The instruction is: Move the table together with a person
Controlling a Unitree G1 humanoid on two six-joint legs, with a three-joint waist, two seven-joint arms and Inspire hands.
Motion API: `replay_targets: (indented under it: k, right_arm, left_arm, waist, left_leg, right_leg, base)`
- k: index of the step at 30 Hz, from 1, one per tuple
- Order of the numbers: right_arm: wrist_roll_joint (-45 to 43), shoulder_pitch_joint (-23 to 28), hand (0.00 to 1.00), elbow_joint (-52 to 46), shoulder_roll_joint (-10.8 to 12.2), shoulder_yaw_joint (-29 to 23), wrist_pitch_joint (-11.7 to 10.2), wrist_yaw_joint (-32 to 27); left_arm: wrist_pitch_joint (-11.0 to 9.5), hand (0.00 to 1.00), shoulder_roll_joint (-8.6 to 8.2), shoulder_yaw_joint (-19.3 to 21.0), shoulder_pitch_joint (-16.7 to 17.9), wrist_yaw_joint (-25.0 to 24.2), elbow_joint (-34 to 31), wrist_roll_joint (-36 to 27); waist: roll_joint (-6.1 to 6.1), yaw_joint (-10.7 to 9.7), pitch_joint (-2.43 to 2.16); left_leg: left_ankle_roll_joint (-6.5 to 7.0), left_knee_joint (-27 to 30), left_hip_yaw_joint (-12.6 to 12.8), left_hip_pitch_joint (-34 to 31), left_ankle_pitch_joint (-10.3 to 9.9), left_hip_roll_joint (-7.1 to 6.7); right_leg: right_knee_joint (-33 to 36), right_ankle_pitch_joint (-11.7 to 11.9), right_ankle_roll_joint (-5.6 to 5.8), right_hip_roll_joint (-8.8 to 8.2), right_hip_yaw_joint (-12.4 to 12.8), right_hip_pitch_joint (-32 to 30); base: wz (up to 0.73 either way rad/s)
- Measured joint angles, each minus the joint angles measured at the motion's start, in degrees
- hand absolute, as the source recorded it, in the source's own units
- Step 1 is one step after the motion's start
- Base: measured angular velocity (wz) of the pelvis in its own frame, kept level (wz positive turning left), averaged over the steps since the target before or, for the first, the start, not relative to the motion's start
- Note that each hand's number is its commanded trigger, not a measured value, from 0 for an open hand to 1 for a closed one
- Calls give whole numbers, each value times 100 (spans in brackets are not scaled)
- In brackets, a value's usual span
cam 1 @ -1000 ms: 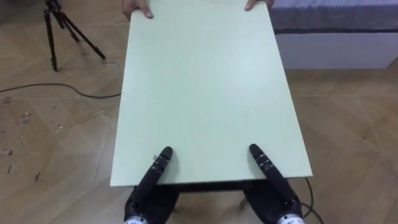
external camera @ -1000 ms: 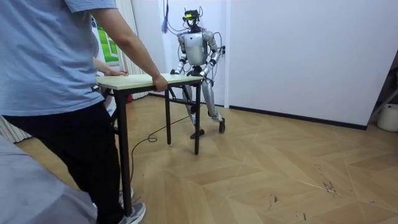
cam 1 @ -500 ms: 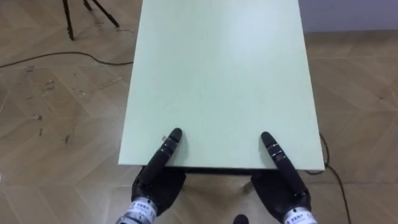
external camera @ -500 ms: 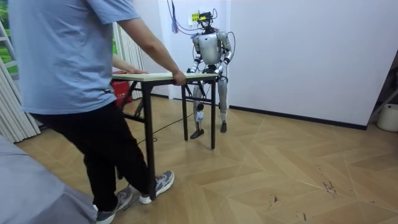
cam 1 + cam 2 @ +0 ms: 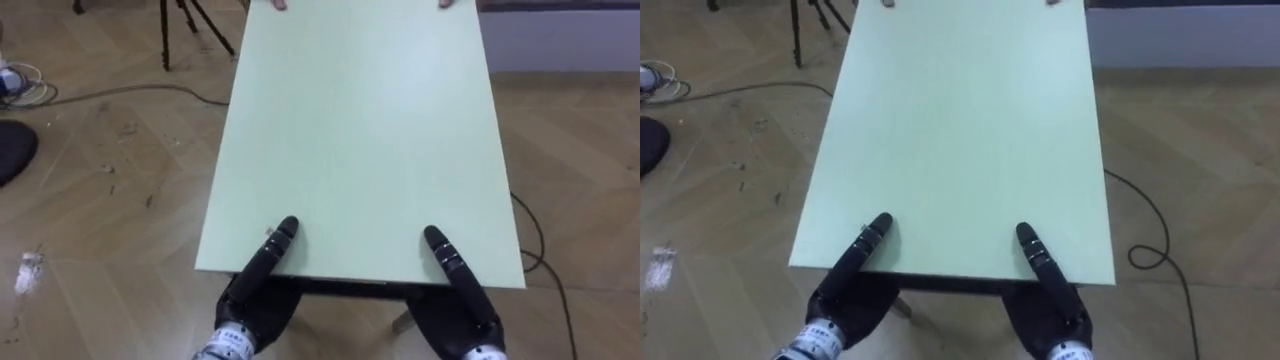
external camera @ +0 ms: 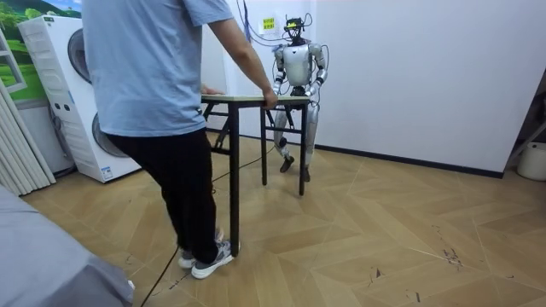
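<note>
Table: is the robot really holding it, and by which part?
The table, by its near short edge: left hand and right hand each clamp it, thumb on top. A person holds the far edge.

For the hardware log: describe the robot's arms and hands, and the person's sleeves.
The left hand and right hand are black and slim, with pale printed bands at the wrists. The robot's arms are silver-grey. The person's T-shirt is light blue and short-sleeved.
</note>
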Motion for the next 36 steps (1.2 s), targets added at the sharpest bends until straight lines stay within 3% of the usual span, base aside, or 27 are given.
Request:
replay_targets:
  k: [1,3,5,6,7,8,10,13,18,21,22,23,24,25,26,27,28,29,30,32,34,35,36]
  right_arm:
    - [-1,1,100,-85,5,5,-6,-20]
    - [-12,1,100,-190,-23,39,-79,-60]
    - [11,1,100,-197,-9,145,-182,-82]
    - [70,7,100,-197,-8,203,-269,-89]
    - [87,2,100,-197,45,252,-315,-89]
    - [61,-21,100,-197,79,260,-324,-89]
    - [48,-271,100,-187,46,303,-308,-103]
    - [52,-447,100,-64,83,409,-320,-104]
    - [183,-376,100,-5,58,414,-233,-131]
    - [142,-330,100,5,62,454,-238,-208]
    - [139,-322,100,5,34,454,-250,-250]
    - [136,-323,100,5,19,456,-259,-265]
    - [136,-324,100,-2,-7,459,-301,-270]
    - [146,-339,100,-106,-82,450,-363,-271]
    - [145,-395,100,-142,-137,476,-365,-293]
    - [145,-507,100,-142,-217,575,-367,-407]
    - [123,-556,100,-144,-330,629,-367,-457]
    - [124,-565,100,-144,-361,636,-365,-463]
    - [123,-563,100,-144,-378,639,-365,-465]
    - [100,-562,100,-175,-372,626,-366,-465]
    - [88,-556,100,-193,-336,565,-381,-464]
    - [114,-555,100,-193,-349,562,-387,-464]
    - [200,-553,100,-211,-380,561,-433,-454]
  left_arm:
    - [-23,100,20,-15,5,26,-97,-6]
    - [-38,100,29,-40,5,120,-222,-11]
    - [-49,100,72,-33,4,147,-265,-12]
    - [-52,100,136,-5,-17,168,-301,8]
    - [-74,100,188,15,-41,168,-341,70]
    - [-92,100,208,6,-45,168,-368,88]
    - [-211,100,199,56,-46,167,-476,64]
    - [-223,100,160,201,-9,168,-490,121]
    - [-186,100,221,199,122,211,-490,100]
    - [-148,100,231,188,169,248,-490,44]
    - [-147,100,223,157,164,310,-490,53]
    - [-149,100,221,110,158,338,-490,51]
    - [-150,100,223,80,116,363,-491,47]
    - [-154,100,207,99,37,367,-511,23]
    - [-167,100,182,120,46,364,-525,10]
    - [-186,100,104,137,157,363,-524,-101]
    - [-185,100,77,136,267,363,-524,-216]
    - [-181,100,56,136,310,363,-524,-248]
    - [-159,100,45,136,353,343,-524,-256]
    - [-109,100,47,178,314,315,-524,-252]
    - [-59,100,46,194,232,298,-527,-197]
    - [-57,100,35,189,218,298,-527,-178]
    - [-35,100,33,183,128,304,-526,-141]
  waist:
    - [-40,-2,12]
    - [-97,11,23]
    - [-190,6,11]
    - [-331,-10,12]
    - [-453,36,7]
    - [-477,57,4]
    - [-484,186,5]
    - [-469,339,6]
    - [-436,376,15]
    - [-378,473,48]
    - [-334,522,66]
    - [-311,534,64]
    - [-292,533,54]
    - [-278,507,50]
    - [-223,523,70]
    - [-56,531,67]
    - [123,498,67]
    - [185,480,71]
    - [224,435,76]
    - [233,260,73]
    - [260,54,75]
    - [277,36,70]
    - [363,-30,96]
  left_leg:
    - [43,17,-57,-145,79,49]
    - [98,15,-43,-268,153,36]
    - [153,-12,206,-338,191,43]
    - [192,-40,547,-352,203,25]
    - [235,-42,683,-430,227,-11]
    - [236,2,691,-483,227,-13]
    - [255,154,617,-798,245,23]
    - [108,359,217,-1103,342,93]
    - [-13,406,26,-1144,515,278]
    - [-162,404,-355,-1144,670,367]
    - [-276,325,-686,-1139,813,359]
    - [-344,214,-859,-1131,914,335]
    - [-507,-178,-1157,-1107,1230,239]
    - [-688,-484,-1341,-1124,1493,206]
    - [-655,-247,-1301,-1150,1304,299]
    - [-690,725,-1186,-1125,616,586]
    - [-773,1665,-1135,-1020,149,872]
    - [-794,2041,-1140,-932,20,983]
    - [-801,2527,-1178,-680,-42,1123]
    - [-849,2793,-1326,-283,-14,1289]
    - [-1071,2251,-1332,486,160,1558]
    - [-1110,1974,-1331,671,208,1594]
    - [-1230,1165,-1306,966,255,1642]
  right_leg:
    - [-266,-51,74,-17,-25,3]
    - [-639,-103,119,1,-56,40]
    - [-877,-289,115,70,-16,201]
    - [-689,-478,76,31,6,316]
    - [-695,-638,78,62,7,526]
    - [-842,-703,80,101,10,658]
    - [-2073,-969,114,245,15,1101]
    - [-2890,-984,81,457,-69,1289]
    - [-2960,-881,-148,724,-67,1287]
    - [-2964,-771,-339,907,-87,1295]
    - [-2981,-695,-461,985,-160,1292]
    - [-3064,-636,-528,1024,-223,1284]
    - [-3294,-490,-635,1086,-275,1271]
    - [-3505,-322,-688,1041,-481,1161]
    - [-3549,-260,-734,1067,-547,1122]
    - [-3551,-188,-819,1171,-751,1131]
    - [-3537,-158,-872,1295,-1004,1188]
    - [-3509,-153,-896,1339,-1103,1183]
    - [-3429,-166,-942,1360,-1344,1121]
    - [-3310,-184,-994,1363,-1632,951]
    - [-3031,-208,-1031,1358,-1783,623]
    - [-2932,-212,-1037,1346,-1762,526]
    - [-2660,-212,-1037,1311,-1697,312]
  base:
    - [-32]
    - [-27]
    - [-16]
    - [0]
    - [0]
    - [-23]
    - [-50]
    - [-39]
    - [0]
    - [-10]
    - [-5]
    - [11]
    - [21]
    - [10]
    - [-24]
    - [-48]
    - [-44]
    - [-24]
    - [9]
    - [44]
    - [46]
    - [40]
    - [60]
